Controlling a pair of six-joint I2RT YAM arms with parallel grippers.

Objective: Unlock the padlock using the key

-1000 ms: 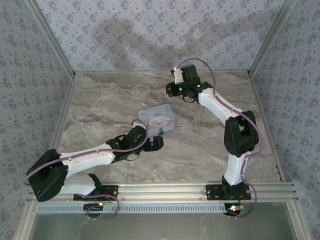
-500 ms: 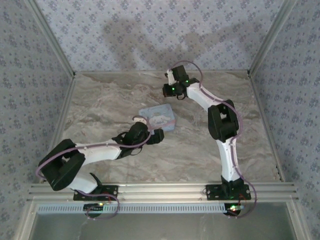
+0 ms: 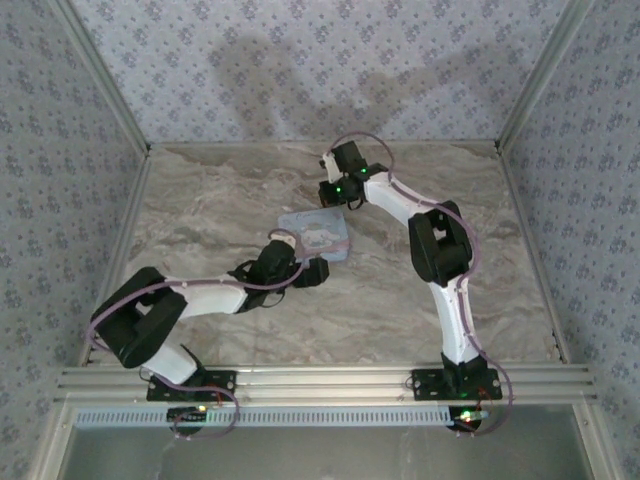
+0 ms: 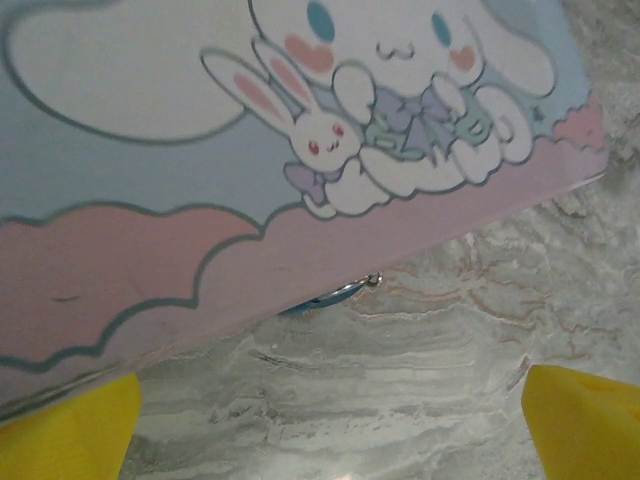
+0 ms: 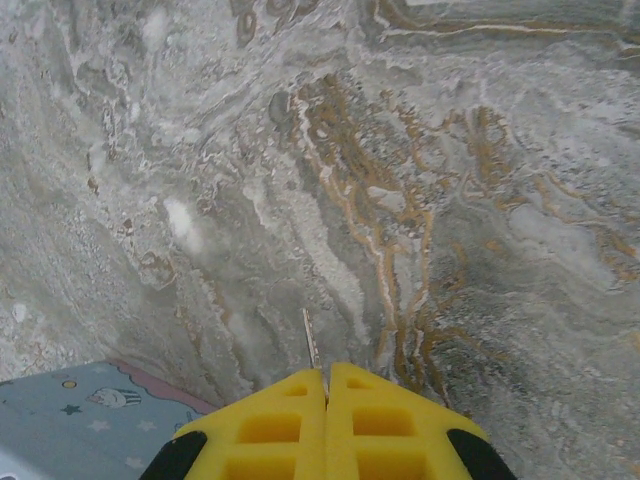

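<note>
The pale blue cartoon-printed tin lies mid-table; its lid spreads across the upper part of the left wrist view. The small dark blue padlock peeks out from under the tin's near edge. My left gripper is open, yellow fingertips apart, just in front of that edge. My right gripper is shut on the key, whose thin blade sticks out past the closed yellow fingers above the marble, just beyond the tin's far corner.
The marble tabletop is boxed in by patterned walls and aluminium rails along the near edge. Both arms reach toward the middle of the table.
The right gripper has swung left and nearer to the tin's far edge. The left arm's elbow has moved forward and to the right, its gripper staying by the tin's near corner.
</note>
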